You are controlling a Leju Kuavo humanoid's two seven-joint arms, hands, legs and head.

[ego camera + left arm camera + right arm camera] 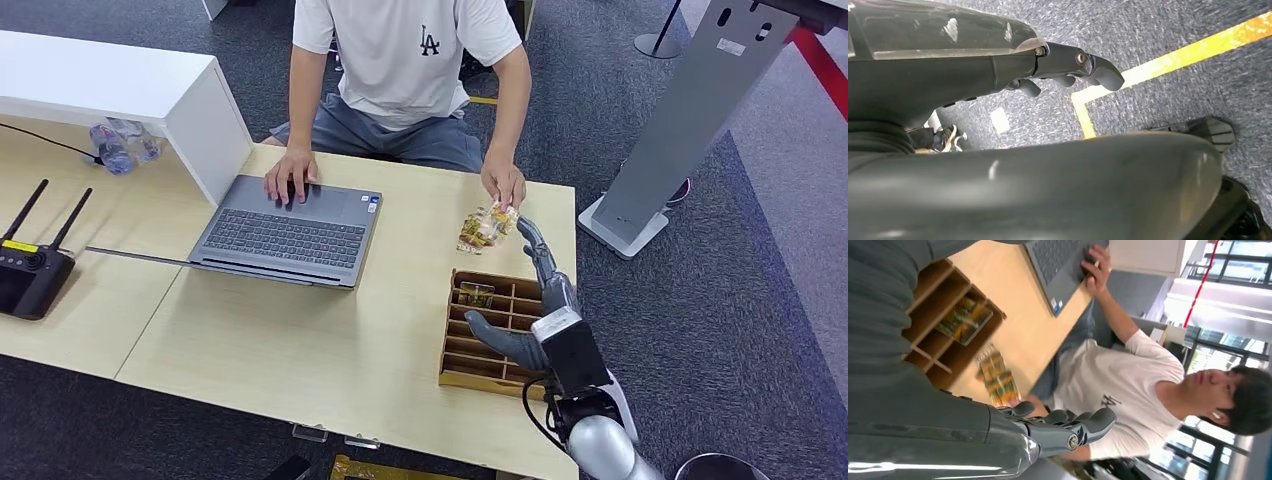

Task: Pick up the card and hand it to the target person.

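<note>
A yellow patterned card [486, 227] hangs just past the far edge of the wooden slotted box [452, 362]; the person's hand [503, 184] pinches its top. My right hand [533, 300] reaches over the box with its fingers spread, the fingertips [530, 234] just right of the card and holding nothing. The right wrist view shows the blurred card [997, 377] apart from my fingers [1068, 423]. A second card [476, 294] lies in a box slot [966, 320]. My left hand [1068, 62] hangs over the carpet, fingers loosely extended and holding nothing.
The person in a white T-shirt [400, 50] sits across the table with the other hand on a grey laptop [290, 232]. A black remote controller, a white shelf [150, 95] with bottles [112, 148] stand left. A grey stand [690, 110] is at right.
</note>
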